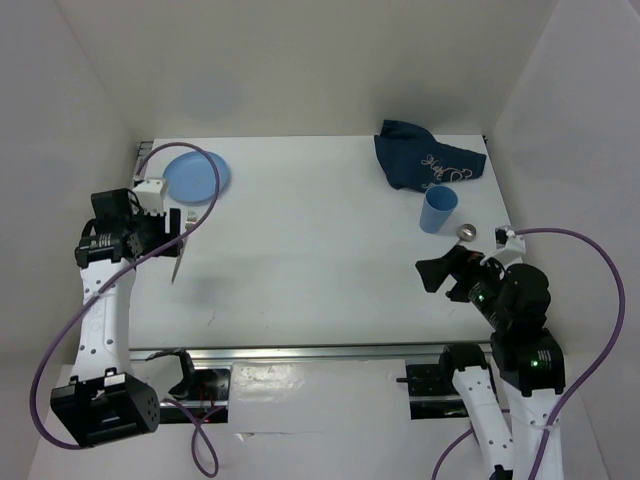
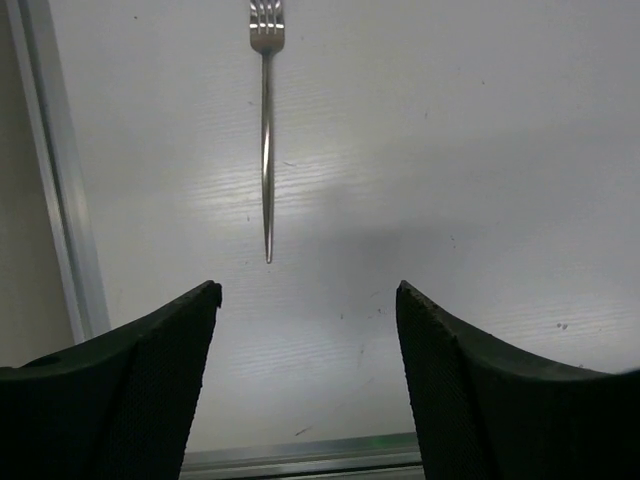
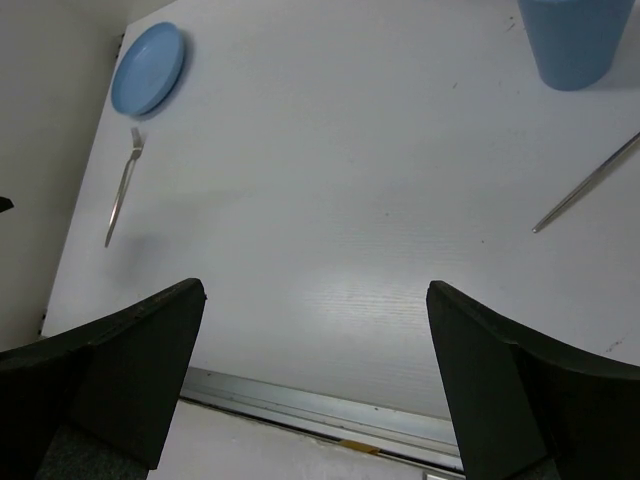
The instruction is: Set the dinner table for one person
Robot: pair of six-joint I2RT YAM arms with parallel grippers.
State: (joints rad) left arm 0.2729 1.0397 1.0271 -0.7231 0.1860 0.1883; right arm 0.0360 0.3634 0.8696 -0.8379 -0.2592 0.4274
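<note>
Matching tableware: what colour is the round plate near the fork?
Light blue; the round plate shows best in the top external view.

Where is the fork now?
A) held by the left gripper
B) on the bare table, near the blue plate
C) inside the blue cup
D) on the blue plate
B: the fork lies flat on the dinner table near the blue plate; the open left gripper holds nothing.

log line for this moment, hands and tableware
left hand open, fork on table ahead | right hand open, empty | plate far left | cup near cloth
</note>
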